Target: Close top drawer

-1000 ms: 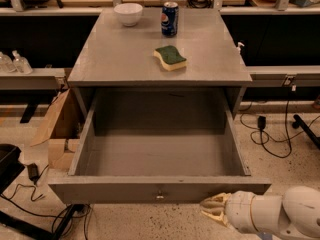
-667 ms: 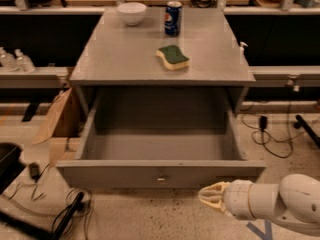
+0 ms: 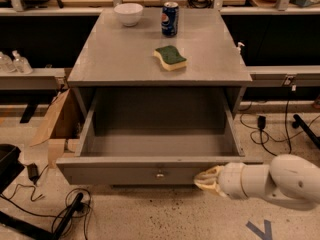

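The top drawer [image 3: 125, 174] is a large deep grey box, pulled far out of the grey cabinet [image 3: 150, 54]. It is empty inside, with a small metal knob [image 3: 159, 174] at the centre of its front. My gripper [image 3: 204, 180] comes in from the lower right on a white arm [image 3: 280, 181]. Its cream tip rests against the drawer front, right of the knob.
On the cabinet top lie a white bowl [image 3: 128, 13], a blue soda can [image 3: 170, 19] and a green-and-yellow sponge [image 3: 170, 57]. A cardboard box [image 3: 57, 121] stands at the cabinet's left. Cables [image 3: 55, 216] and a black object [image 3: 7, 164] lie on the floor at left.
The drawer has moved partway into the cabinet. My gripper has moved left and up from below the drawer's right corner to its front face.
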Robot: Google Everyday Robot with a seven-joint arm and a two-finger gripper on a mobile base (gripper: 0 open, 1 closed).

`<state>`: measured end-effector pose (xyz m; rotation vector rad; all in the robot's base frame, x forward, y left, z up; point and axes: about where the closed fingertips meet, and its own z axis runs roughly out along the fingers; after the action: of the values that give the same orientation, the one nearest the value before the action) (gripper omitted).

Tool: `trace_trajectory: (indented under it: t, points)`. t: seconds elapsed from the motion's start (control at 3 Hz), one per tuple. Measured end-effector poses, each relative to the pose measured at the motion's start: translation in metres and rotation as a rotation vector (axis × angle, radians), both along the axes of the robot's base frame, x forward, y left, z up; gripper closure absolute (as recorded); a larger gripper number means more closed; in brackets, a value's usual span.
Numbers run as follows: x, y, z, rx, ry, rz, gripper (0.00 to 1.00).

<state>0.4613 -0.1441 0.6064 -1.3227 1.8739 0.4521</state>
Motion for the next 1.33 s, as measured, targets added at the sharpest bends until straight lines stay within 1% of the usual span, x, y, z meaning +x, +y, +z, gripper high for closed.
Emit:
trace_trajectory:
  t: [0.33,0.67,1.0,1.33]
  points:
    - [0.015,0.002,0.004,0.002,-0.009,-0.004,1.0]
    - [0.065,0.01,0.019,0.007,-0.04,-0.008,1.0]
    - [0.065,0.01,0.019,0.007,-0.04,-0.008,1.0]
    - [0.076,0.012,0.012,0.004,-0.032,0.0,1.0]
